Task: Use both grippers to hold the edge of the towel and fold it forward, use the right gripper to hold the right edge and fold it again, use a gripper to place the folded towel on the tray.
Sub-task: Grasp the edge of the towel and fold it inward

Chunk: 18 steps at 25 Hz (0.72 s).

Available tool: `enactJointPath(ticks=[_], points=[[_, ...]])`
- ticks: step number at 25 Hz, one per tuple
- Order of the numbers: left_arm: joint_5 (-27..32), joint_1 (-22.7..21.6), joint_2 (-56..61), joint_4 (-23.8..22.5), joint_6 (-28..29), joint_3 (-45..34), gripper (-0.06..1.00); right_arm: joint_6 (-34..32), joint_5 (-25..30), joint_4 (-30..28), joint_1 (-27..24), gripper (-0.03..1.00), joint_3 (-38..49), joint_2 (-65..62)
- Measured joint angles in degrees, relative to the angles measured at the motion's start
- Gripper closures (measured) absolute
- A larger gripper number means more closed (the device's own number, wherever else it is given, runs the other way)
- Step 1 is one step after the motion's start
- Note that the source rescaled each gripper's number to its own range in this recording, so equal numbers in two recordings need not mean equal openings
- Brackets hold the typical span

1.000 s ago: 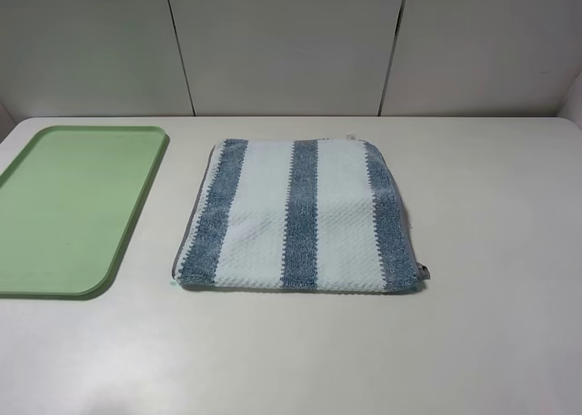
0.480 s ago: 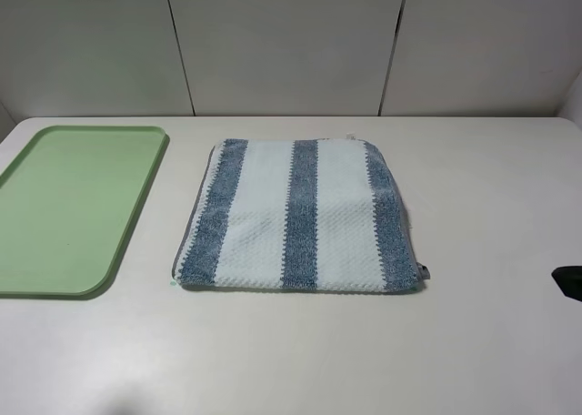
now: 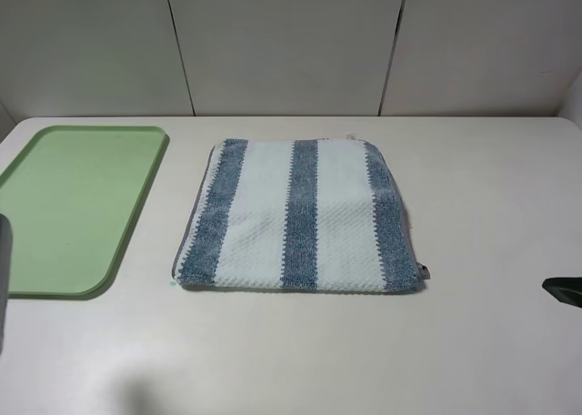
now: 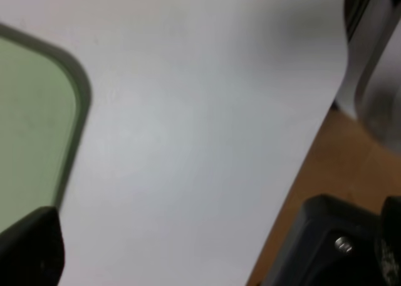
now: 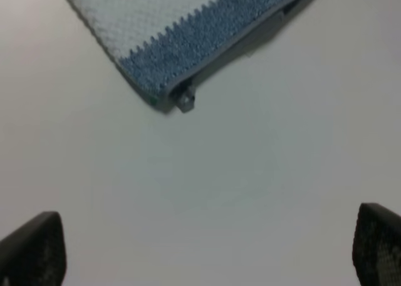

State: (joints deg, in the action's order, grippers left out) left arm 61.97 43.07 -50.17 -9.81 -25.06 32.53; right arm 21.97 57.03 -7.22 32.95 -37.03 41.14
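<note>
High view: towel (image 3: 300, 217) lies flat mid-bench (image 3: 473, 360), stripes running front to back. It sits just right of the tray (image 3: 73, 206), not touching. Of the arms this view gives v. little: a black tip of the right fingers (image 3: 564, 288) at the right border, well clear of the towel, and a grey blur at the left border by the tray's near corner, too smeared to identify.

Wrist views fill that in. R wrist: the fingers are spread wide, nothing btwn them, over bare bench. Ahead is the towel's near right corner w/ its grey hem (image 5: 250, 32) and a small tab (image 5: 185, 100) poking out. L wrist: left fingers (image 4: 31, 248) also wide apart and empty, over bench beside the tray's rounded corner. Bench edge and a brown surface (image 4: 326, 167) show beyond. Both pairs are cut off by the frame, tips only, all soft-focus.
</note>
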Motion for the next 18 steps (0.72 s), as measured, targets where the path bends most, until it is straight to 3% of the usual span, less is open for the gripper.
enactJointPath(ticks=[4,11,18], points=[[0.0,2.78,-2.32,-2.08,0.44,0.04,-0.05,4.2,-1.59,-0.44,0.0,-0.03,0.0,4.16],[-0.31,3.17,-2.61,-5.28,0.26,2.45,-0.06,10.54,-3.23,-0.56,0.0,-0.03,0.0,12.64],[-5.35,3.24,-2.61,-11.52,-1.55,2.76,-0.05,13.79,-8.47,-0.76,0.0,-0.03,-0.17,18.96]])
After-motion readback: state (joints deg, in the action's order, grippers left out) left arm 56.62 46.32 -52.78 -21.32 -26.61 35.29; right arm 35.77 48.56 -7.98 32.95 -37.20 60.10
